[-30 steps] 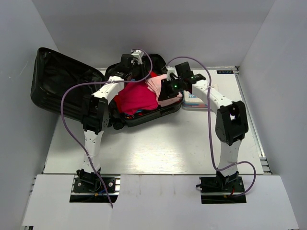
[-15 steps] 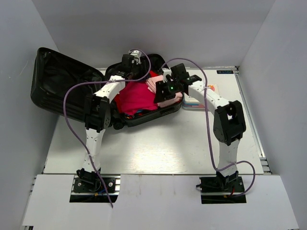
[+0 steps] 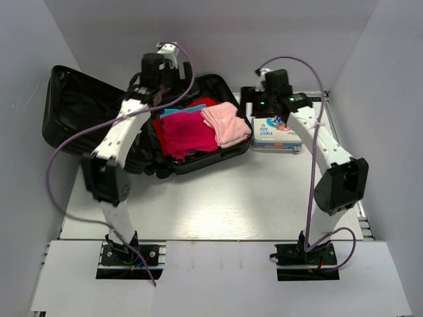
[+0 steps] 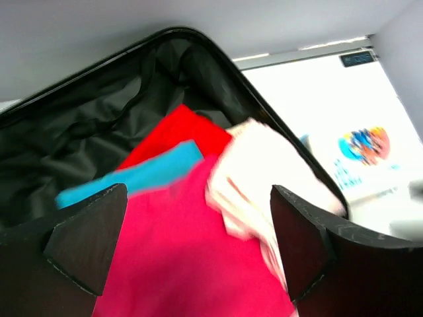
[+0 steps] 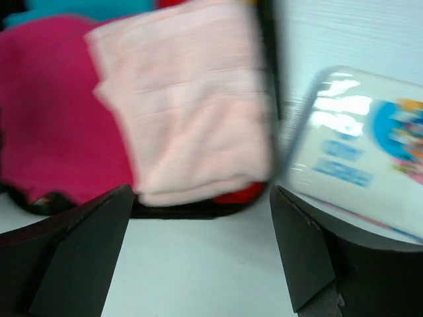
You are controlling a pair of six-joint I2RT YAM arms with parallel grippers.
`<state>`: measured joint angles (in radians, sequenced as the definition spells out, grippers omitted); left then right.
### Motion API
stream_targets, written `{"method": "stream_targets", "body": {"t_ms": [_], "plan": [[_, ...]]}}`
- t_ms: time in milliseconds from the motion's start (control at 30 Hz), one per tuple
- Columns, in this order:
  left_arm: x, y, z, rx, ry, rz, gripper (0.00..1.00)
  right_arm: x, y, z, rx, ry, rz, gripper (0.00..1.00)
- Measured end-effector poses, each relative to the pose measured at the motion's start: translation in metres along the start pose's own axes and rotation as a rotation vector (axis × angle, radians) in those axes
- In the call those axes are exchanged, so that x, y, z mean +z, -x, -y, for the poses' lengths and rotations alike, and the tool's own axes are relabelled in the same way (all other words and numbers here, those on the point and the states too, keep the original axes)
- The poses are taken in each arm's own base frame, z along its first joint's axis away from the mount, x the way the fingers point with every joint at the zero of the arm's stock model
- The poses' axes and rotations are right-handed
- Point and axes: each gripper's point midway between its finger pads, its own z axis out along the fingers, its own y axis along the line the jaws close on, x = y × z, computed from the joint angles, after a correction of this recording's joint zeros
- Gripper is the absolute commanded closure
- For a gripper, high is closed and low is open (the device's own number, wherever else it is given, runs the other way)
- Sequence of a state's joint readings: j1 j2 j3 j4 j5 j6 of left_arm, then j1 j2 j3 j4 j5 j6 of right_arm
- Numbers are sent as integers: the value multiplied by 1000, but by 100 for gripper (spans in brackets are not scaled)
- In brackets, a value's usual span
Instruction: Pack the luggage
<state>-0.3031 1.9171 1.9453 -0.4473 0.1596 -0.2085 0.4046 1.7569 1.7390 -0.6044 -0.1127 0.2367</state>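
Luggage (image 3: pixel 76 115) lies open at the table's far left, lid swung out leftward, folded clothes (image 3: pixel 188 132) in its base | my left gripper (image 4: pixel 198 205) and right gripper (image 5: pixel 201 198) hang spread wide, holding nothing | shell looks rigid, slick, bulky; I judge the lid's free rim the best hold.

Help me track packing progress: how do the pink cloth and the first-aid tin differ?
The pink cloth lies inside the luggage; the first-aid tin sits outside, beside it. The cloth is soft, folded and plain; the tin is rigid and printed. Both lie flat, close together.
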Motion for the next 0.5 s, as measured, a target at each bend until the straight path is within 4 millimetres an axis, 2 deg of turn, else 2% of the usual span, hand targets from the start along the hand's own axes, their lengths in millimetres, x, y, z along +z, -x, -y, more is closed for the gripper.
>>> {"method": "stream_targets", "body": {"t_ms": [67,100,167,233,300,367,433,500], "plan": [[-43,8,11,31,-9,28,0,-7,3,39,51,-99,17,10],[-62,4,17,42,-14,30,0,-9,3,57,71,-140,19,10],[-101,-20,30,56,-36,16,0,-9,2,97,100,-224,9,10],[-128,-57,37,58,-62,-23,0,-3,6,129,112,-279,-6,10],[-147,-106,45,54,-103,-93,0,15,23,152,98,-296,0,10],[-156,-150,51,51,-144,-180,0,40,39,170,78,-291,9,10],[-160,-184,56,52,-170,-266,0,69,54,187,60,-273,33,10],[-164,-210,60,53,-189,-341,0,96,49,201,55,-252,20,10]]}}
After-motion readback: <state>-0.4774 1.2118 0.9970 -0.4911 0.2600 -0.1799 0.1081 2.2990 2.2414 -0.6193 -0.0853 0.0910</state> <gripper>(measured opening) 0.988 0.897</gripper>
